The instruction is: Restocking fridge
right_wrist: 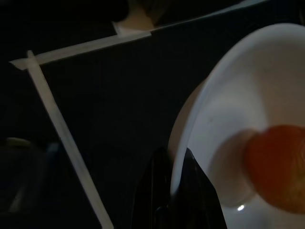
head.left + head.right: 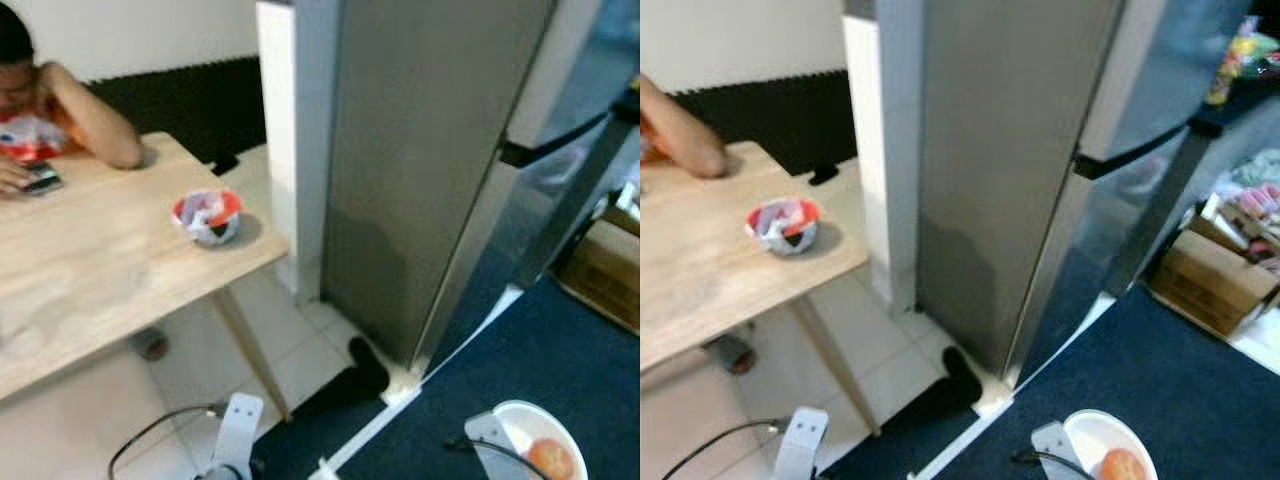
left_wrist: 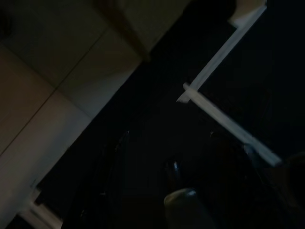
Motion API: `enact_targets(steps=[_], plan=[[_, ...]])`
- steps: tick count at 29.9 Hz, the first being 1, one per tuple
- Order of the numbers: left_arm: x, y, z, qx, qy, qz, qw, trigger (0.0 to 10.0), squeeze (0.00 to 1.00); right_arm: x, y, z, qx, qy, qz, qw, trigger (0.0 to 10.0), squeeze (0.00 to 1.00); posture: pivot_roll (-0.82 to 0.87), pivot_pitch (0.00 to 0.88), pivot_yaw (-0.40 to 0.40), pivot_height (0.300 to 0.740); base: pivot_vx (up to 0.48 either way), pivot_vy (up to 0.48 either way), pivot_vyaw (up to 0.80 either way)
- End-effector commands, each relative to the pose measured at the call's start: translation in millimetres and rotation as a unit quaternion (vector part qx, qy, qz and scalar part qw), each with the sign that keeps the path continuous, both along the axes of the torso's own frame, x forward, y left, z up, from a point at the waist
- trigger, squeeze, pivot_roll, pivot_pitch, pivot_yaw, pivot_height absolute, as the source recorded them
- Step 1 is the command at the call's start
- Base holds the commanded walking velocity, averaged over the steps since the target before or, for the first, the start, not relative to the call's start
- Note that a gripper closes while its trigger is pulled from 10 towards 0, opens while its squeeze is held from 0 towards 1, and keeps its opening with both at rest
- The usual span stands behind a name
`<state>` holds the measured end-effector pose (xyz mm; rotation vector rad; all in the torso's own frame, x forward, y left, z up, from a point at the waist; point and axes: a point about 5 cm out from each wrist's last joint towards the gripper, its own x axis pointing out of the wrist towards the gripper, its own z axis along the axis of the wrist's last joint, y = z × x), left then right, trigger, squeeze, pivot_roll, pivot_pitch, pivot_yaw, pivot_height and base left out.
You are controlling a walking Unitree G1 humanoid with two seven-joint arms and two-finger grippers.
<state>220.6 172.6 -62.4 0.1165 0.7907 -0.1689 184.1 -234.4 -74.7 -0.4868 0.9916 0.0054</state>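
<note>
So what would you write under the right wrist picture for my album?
Right gripper pinching the rim of a white bowl with an orange fruit inside, above a dark blue carpet.

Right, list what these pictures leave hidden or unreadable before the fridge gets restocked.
- Fridge inside: its grey side faces the camera in both eye views, so the shelves are hidden.
- White bowl and the orange fruit in it: cut off by the frame edge in the eye views and the right wrist view.
- Left gripper: the left wrist view is too dark to tell its jaws.
- Person at the table: cut off by the left eye view's edge.
</note>
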Motion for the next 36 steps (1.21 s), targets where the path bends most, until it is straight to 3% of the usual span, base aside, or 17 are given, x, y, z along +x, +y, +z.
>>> enact_targets(steps=[1,20,29,36], plan=[[-4.6,-1.6,-3.0,-0.007,0.008,0.005,1.0,10.0,0.0,0.5,-3.6,1.3,-0.007,-0.003,0.001,1.0,10.0,0.0,-0.07,0.017,-0.03,0.74,0.0,-0.405,0.0],[-3.5,-2.1,-2.3,-0.012,0.006,0.007,1.0,10.0,0.0,0.5,-4.3,1.3,-0.009,-0.001,0.002,1.0,10.0,0.0,-0.08,0.021,-0.03,0.74,0.0,-0.405,0.0],[-4.9,-2.0,-3.5,-0.03,0.016,0.024,0.999,10.0,0.0,0.3,-5.1,1.4,-0.01,0.0,0.002,1.0,10.0,0.0,-0.08,0.021,-0.03,0.74,0.0,0.375,0.0],[-3.0,0.1,-2.3,-0.011,0.011,0.017,1.0,10.0,0.0,-0.4,-4.1,0.8,-0.008,0.001,0.001,1.0,10.0,0.0,-0.08,0.023,-0.028,0.74,0.0,0.259,0.0]])
